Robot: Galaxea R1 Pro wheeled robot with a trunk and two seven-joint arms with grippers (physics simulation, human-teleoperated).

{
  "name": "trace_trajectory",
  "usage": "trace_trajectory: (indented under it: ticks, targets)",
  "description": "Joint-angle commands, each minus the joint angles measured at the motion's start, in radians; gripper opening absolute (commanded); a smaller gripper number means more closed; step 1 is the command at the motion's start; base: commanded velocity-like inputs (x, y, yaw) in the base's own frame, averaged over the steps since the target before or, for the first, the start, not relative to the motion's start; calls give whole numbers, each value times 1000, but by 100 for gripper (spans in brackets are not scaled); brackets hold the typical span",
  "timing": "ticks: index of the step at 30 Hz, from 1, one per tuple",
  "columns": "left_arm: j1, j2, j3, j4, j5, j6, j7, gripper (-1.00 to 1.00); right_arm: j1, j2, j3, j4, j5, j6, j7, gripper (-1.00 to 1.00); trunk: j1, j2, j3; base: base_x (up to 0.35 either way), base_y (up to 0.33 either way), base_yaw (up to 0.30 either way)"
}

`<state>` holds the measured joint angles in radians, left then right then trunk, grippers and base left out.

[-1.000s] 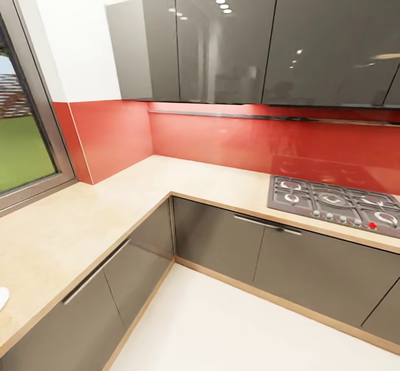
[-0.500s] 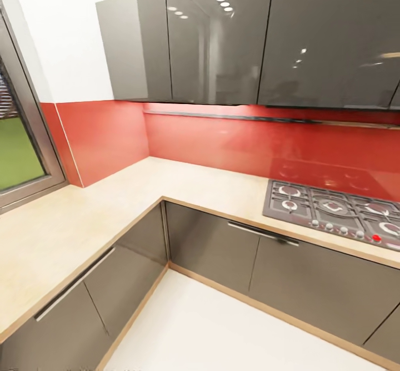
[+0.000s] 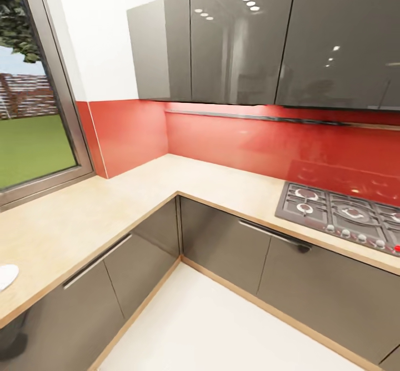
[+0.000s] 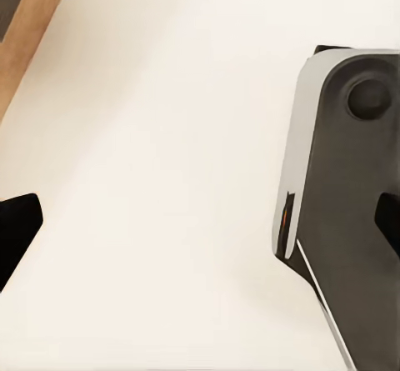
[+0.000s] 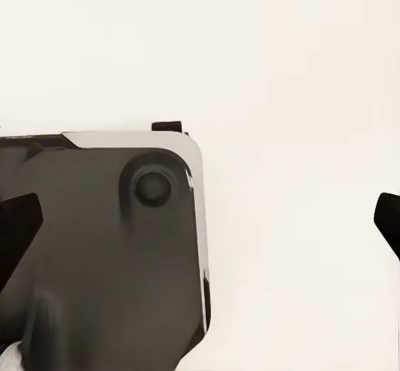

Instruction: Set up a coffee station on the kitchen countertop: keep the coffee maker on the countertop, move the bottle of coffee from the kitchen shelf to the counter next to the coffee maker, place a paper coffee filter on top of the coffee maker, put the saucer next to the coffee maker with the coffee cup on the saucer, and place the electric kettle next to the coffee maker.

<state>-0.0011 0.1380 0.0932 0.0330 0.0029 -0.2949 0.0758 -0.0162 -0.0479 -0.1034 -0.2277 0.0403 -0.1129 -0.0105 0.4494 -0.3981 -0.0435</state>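
Looking from the head first: an L-shaped kitchen countertop (image 3: 83, 221) of light wood with grey cabinet fronts (image 3: 222, 243), a red backsplash (image 3: 233, 143), glossy wall cabinets (image 3: 239, 43), a gas hob (image 3: 344, 215) and a window (image 3: 30, 120). Seen at the frame's edge on the counter: a white rounded rim (image 3: 6, 275), probably the saucer, though too cut off to be sure. Turning to the left wrist: left gripper (image 4: 204, 221) pointing down at the pale floor (image 4: 167, 137), dark fingertips (image 4: 15, 225) at the two sides of the picture with a wide gap, so spread apart and holding nothing; beside it, part of the robot's grey base (image 4: 350, 188). Turning to the right wrist: right gripper (image 5: 204, 217) also spread wide and empty over the floor, the base just under its line of sight. Judging the handling: if a saucer, light, stiff, smooth and breakable, lying flat, so best pinched at the rim with one finger slipped under the edge, and lifted level without hard squeezing. Located well away from both grippers, above and forward of them on the counter.
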Motion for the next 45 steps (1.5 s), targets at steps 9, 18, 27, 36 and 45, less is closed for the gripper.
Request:
trace_trajectory:
  ticks: [9,18,27,36,45]
  targets:
    - [-2,0,7,2,0,-6,-1,100,-1,0,-4,1,4,-4,1,100,1,-2,-2,-2,-1,273]
    - [-2,0,7,2,0,-4,0,100,-1,0,-4,1,5,-4,0,100,1,-2,-2,183,-86,274]
    - [-2,0,8,2,0,-5,1,100,-1,0,-4,2,6,-4,0,100,1,-2,0,253,-178,276]
    - [-2,0,8,2,0,-6,1,100,-1,0,-4,2,6,-4,0,100,1,-2,4,50,-27,277]
    - [-2,0,8,2,0,-6,1,100,-1,2,-4,2,6,-4,0,100,1,-2,9,1,-1,277]
